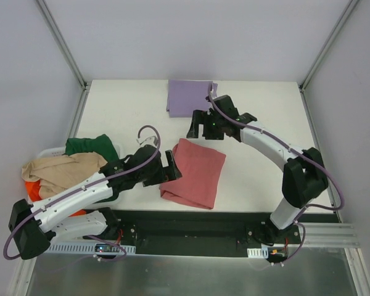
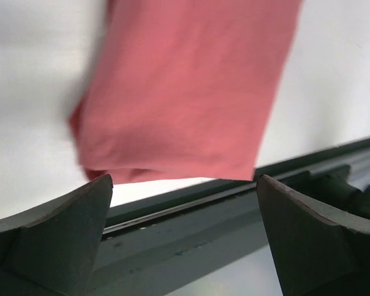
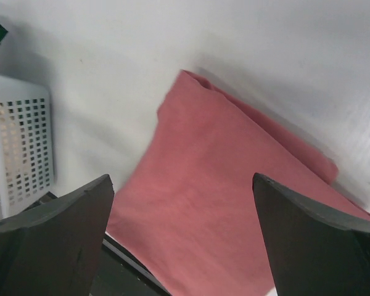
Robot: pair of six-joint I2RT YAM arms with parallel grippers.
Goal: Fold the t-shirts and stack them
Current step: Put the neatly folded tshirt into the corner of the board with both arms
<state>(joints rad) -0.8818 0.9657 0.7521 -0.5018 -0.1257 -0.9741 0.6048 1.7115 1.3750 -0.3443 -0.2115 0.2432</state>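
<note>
A folded pink t-shirt (image 1: 196,172) lies on the white table near the front edge; it also shows in the left wrist view (image 2: 185,86) and the right wrist view (image 3: 234,216). A folded lavender t-shirt (image 1: 189,97) lies at the back of the table. My left gripper (image 1: 171,166) is open and empty, just left of the pink shirt. My right gripper (image 1: 199,127) is open and empty, held above the table between the two folded shirts.
A white basket (image 1: 48,152) at the left holds a green shirt (image 1: 91,146), a tan shirt (image 1: 61,171) and an orange one (image 1: 32,188); its wall shows in the right wrist view (image 3: 21,148). A black rail (image 1: 197,223) runs along the table's front edge.
</note>
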